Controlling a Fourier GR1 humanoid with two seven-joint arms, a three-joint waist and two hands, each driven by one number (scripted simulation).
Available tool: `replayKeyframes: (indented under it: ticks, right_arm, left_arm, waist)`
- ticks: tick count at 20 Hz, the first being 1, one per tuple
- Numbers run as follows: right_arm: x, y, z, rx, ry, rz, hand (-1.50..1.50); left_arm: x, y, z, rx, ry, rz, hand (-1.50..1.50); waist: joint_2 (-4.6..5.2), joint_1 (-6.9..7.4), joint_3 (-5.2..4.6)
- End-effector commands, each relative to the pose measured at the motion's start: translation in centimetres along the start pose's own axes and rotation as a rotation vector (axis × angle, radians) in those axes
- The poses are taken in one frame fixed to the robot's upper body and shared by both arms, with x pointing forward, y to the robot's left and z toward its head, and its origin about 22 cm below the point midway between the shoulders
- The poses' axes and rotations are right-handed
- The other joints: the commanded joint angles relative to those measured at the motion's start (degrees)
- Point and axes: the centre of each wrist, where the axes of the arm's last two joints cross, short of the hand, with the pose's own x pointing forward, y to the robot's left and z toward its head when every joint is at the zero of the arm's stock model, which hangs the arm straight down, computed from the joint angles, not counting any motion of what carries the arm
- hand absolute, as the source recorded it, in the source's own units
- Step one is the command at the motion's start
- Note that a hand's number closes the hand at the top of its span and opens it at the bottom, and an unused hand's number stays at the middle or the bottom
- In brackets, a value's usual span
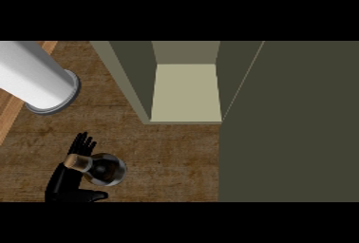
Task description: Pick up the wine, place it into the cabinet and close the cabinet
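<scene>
The wine bottle (107,170) stands on the wooden counter (168,156) at the lower left, seen from above: dark glass body, tan cork top (79,162). My left hand (65,182) is just left of it, fingers straight up and thumb pointing right under the bottle. The bottle overlaps the palm, and I cannot tell whether they touch. The cabinet (186,92) stands open at the back, its pale inner floor bare. Its dark olive door (294,123) fills the right side. My right hand does not show.
A large white cylinder with a grey rim (35,78) lies at the upper left beside the counter's light wooden edge (10,114). Bare counter stretches between the bottle and the cabinet's opening.
</scene>
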Motion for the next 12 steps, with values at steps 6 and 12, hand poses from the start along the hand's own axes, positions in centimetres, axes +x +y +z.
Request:
replayKeyframes:
  ticks: [6, 12]
  right_arm:
    - [-0.5, 1.0, 0.3, 0.005, 0.005, -0.005, -1.5]
    - [1.5, 0.6, 1.1, 0.01, -0.015, 0.025, -1.5]
  left_arm:
    - [-2.0, 1.9, -0.5, 0.031, -0.004, 0.073, -1.5]
    - [-4.2, 0.5, 0.1, -0.025, -0.01, 0.155, -1.5]
  waist:
    - [0.03, -0.08, -0.01]
    - [-0.01, -0.16, -0.01]
